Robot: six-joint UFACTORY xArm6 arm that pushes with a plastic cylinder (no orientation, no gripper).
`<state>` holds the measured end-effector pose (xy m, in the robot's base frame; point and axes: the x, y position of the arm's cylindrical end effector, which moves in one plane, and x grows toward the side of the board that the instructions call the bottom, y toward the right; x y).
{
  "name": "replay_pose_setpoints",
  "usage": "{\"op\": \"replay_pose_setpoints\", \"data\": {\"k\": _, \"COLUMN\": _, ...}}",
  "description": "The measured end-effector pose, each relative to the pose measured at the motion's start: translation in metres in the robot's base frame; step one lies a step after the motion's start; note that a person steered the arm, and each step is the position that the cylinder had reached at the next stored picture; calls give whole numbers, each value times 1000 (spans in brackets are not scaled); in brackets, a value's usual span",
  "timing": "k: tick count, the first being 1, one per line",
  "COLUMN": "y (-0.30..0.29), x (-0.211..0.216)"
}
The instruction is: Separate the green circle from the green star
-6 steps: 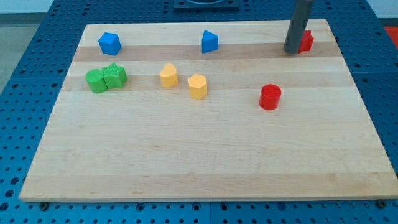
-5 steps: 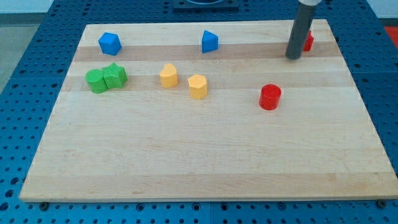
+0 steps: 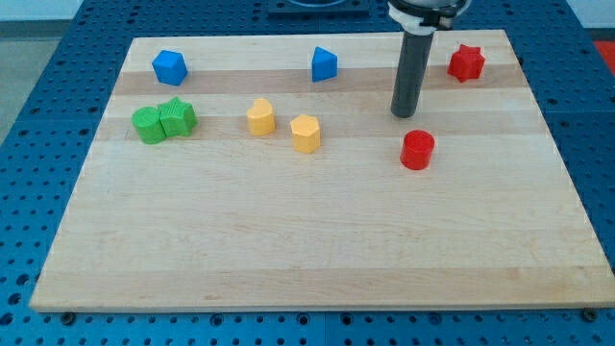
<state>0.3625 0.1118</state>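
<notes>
The green circle (image 3: 148, 125) and the green star (image 3: 178, 117) sit touching side by side at the board's left, the circle on the left. My tip (image 3: 403, 113) is far to their right, in the upper right part of the board. It stands just above the red cylinder (image 3: 417, 150) and touches no block.
A blue block (image 3: 169, 67) lies above the green pair, and another blue block (image 3: 324, 64) near the top middle. Two yellow blocks (image 3: 260, 117) (image 3: 306, 133) lie between the green pair and my tip. A red star (image 3: 466, 62) sits at the top right.
My tip has moved left and down the view, away from the red star, which now shows in full. No block has moved.
</notes>
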Motion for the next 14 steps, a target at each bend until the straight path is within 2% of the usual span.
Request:
{"op": "replay_pose_setpoints", "data": {"k": 3, "y": -1, "x": 0}}
{"op": "replay_pose_setpoints", "data": {"k": 5, "y": -25, "x": 2}}
{"op": "replay_pose_setpoints", "data": {"k": 9, "y": -130, "x": 11}}
{"op": "replay_pose_setpoints", "data": {"k": 10, "y": -134, "x": -12}}
{"op": "replay_pose_setpoints", "data": {"k": 11, "y": -167, "x": -34}}
{"op": "replay_pose_setpoints", "data": {"k": 14, "y": -300, "x": -29}}
